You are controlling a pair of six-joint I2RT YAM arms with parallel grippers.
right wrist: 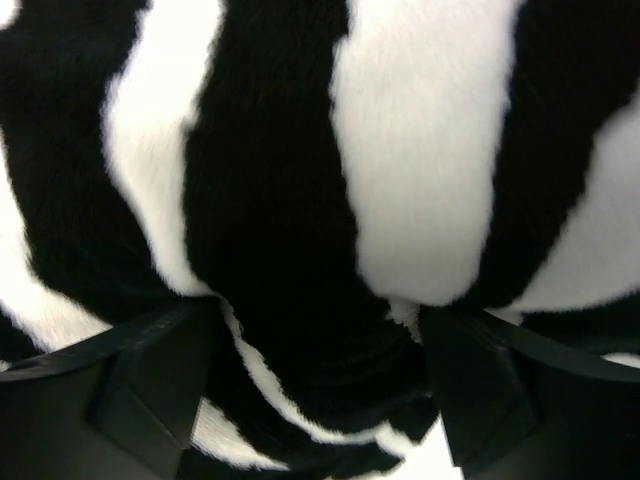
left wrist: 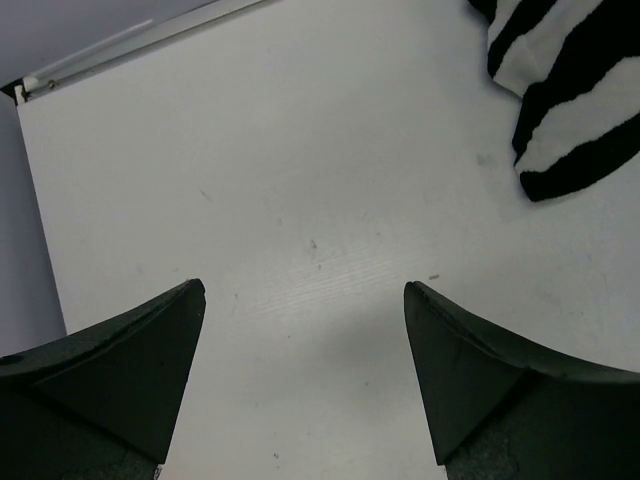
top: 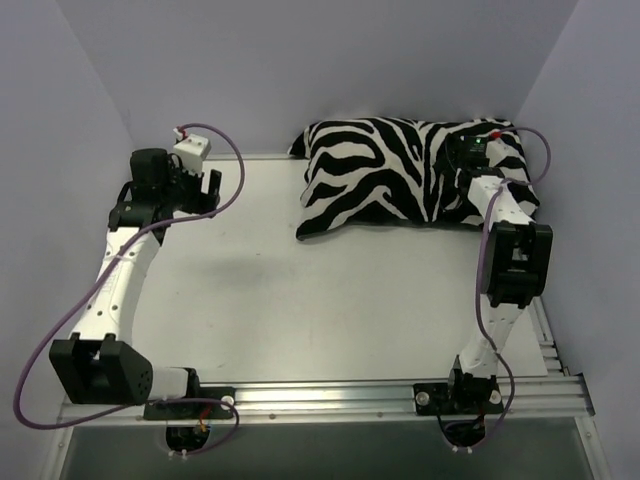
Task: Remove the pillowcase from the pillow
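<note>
The zebra-striped pillowcase (top: 395,175) lies plump at the far right of the worktop (top: 300,300), close to the back wall, with the pillow hidden inside it. The right tool (right wrist: 315,310) is down on its right-hand end, released, its fingers (right wrist: 150,385) spread wide and pressed into the plush fabric so that a dark stripe bulges between them. The left tool (left wrist: 300,290) hangs released over bare worktop at the far left, apart from the pillowcase's near-left corner.
</note>
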